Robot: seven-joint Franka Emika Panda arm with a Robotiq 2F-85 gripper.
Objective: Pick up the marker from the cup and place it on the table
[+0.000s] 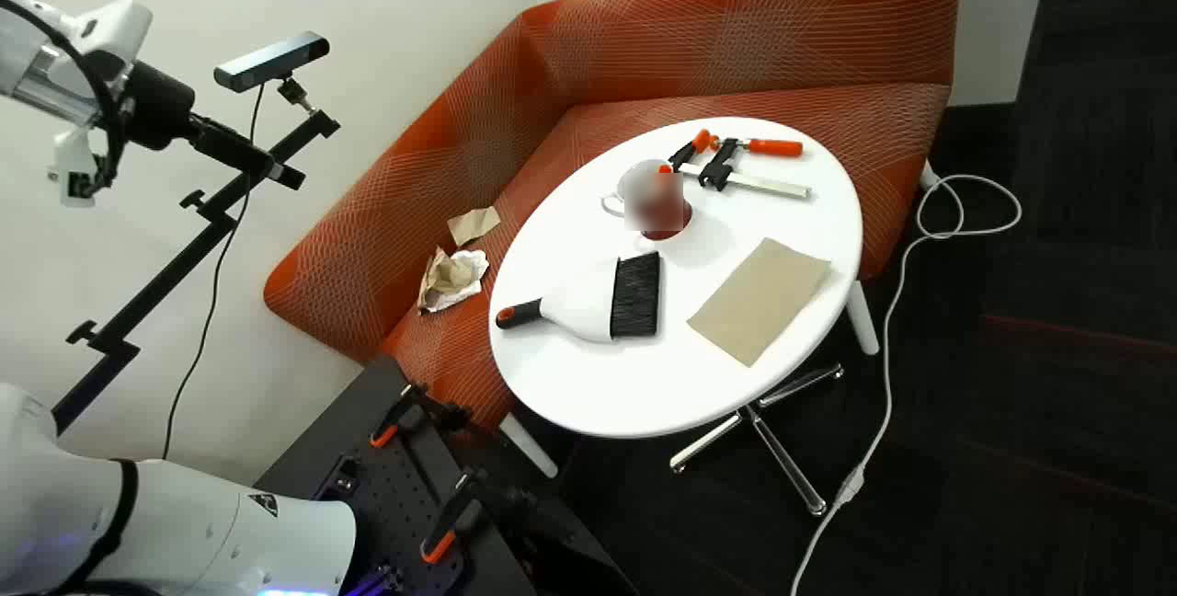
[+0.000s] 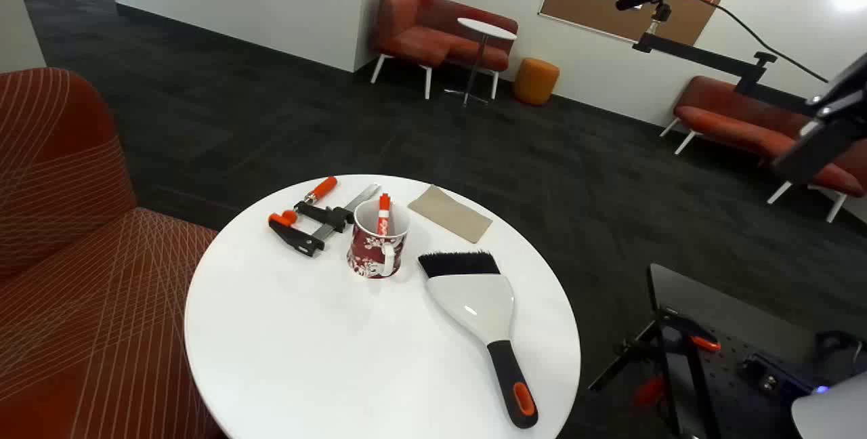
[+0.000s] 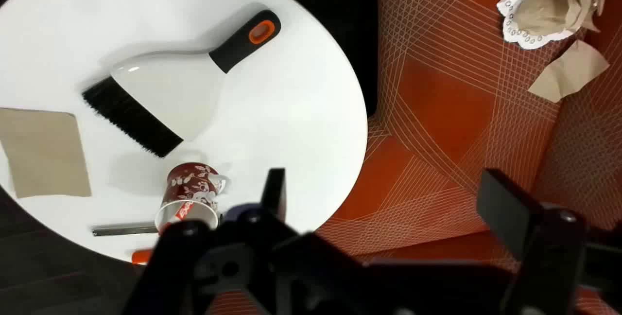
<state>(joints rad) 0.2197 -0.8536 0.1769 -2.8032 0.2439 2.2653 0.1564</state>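
Observation:
The cup is a dark red mug with white floral pattern and a white handle; it stands upright on the table in an exterior view (image 2: 368, 255) and shows in the wrist view (image 3: 187, 181). In an exterior view the cup (image 1: 668, 226) is partly blurred. The red and white marker (image 2: 384, 215) leans upright inside the cup, its red end above the rim; it shows in the wrist view (image 3: 183, 210). The table (image 2: 305, 358) is round and white. My gripper (image 3: 384, 179) is open and empty, high above and away from the cup; it also shows in an exterior view (image 1: 287, 175).
A clamp (image 2: 325, 217) with orange-red handles lies beside the cup. A white dustpan with a black brush (image 2: 474, 300) and a tan board (image 2: 450, 214) lie on the table. An orange-red sofa (image 1: 736, 35) curves behind it, with crumpled paper (image 1: 452, 279) on the seat.

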